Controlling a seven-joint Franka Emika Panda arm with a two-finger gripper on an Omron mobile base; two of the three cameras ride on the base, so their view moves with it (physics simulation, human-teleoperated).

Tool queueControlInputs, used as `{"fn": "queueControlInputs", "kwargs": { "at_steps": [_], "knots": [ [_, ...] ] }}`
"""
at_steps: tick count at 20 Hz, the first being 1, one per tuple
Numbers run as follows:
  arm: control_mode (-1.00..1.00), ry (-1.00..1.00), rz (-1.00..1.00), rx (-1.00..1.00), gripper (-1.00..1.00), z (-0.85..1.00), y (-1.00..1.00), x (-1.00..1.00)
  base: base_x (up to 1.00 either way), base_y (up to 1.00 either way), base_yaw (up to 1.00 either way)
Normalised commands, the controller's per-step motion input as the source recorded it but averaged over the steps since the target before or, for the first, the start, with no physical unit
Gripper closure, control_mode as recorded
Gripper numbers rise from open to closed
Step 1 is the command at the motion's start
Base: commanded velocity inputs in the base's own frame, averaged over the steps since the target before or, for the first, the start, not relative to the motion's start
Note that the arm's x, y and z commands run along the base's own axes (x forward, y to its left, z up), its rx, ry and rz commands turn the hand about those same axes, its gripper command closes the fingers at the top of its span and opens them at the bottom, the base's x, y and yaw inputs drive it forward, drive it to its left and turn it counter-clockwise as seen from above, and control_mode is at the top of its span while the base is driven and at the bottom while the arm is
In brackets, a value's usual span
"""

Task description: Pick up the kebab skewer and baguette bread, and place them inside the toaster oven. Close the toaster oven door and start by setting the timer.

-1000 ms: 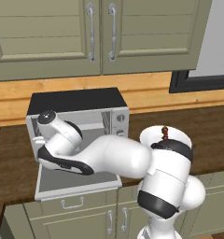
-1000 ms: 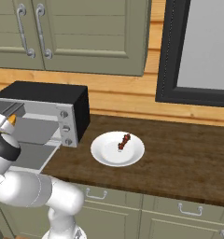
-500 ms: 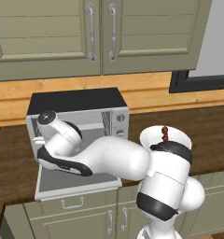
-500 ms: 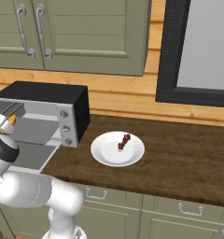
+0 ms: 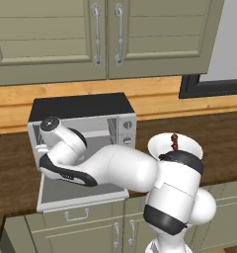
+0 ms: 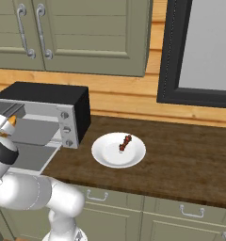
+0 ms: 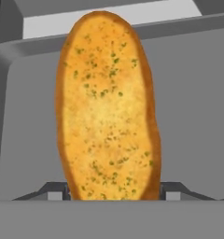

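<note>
At the toaster oven (image 5: 86,128) mouth, the end effector (image 7: 112,192) grips the baguette bread (image 7: 108,107) over the grey floor; next, I judge, release, then fetch the kebab skewer (image 6: 125,142) mid-desk.

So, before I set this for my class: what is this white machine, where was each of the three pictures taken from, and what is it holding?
The white machine is a robot arm on a movable base, in a computer-drawn kitchen. Two pictures come from cameras on the base, one behind the arm on its left, one on its right. The third comes from a camera on the hand itself, looking along its fingers.

On the brown counter stands a silver toaster oven with its door folded down. Beside it a white plate carries a kebab skewer.

The arm reaches into the oven's opening. The hand's picture shows the golden baguette bread between the two fingers, over the grey inside of the oven, so the hand appears to be gripping it.
</note>
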Motion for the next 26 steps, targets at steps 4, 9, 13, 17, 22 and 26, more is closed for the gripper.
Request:
{"fn": "queueControlInputs", "kwargs": {
  "at_steps": [4, 9, 13, 17, 22, 26],
  "knots": [
    [-1.0, 0.01, 0.05, 0.0, -1.0, 0.0, -0.11, 0.0, 0.0, 0.0, 0.0],
    [-1.0, 0.01, 0.05, 0.0, -1.0, 0.0, -0.13, 0.0, 0.0, 0.0, 0.0],
    [-1.0, 0.0, 0.06, 0.0, -1.0, 0.07, -0.16, -0.02, 0.0, 0.0, 0.0],
    [-1.0, 0.0, 0.05, 0.0, -1.0, 0.44, -0.36, -0.61, 0.0, 0.0, 0.0],
    [-1.0, 0.02, 0.01, 0.0, -1.0, 0.4, -0.87, -0.84, 0.0, 0.0, 0.0],
    [-1.0, 0.05, 0.02, 0.0, -1.0, 0.2, -1.0, -0.81, 0.0, 0.0, 0.0]
  ]
}}
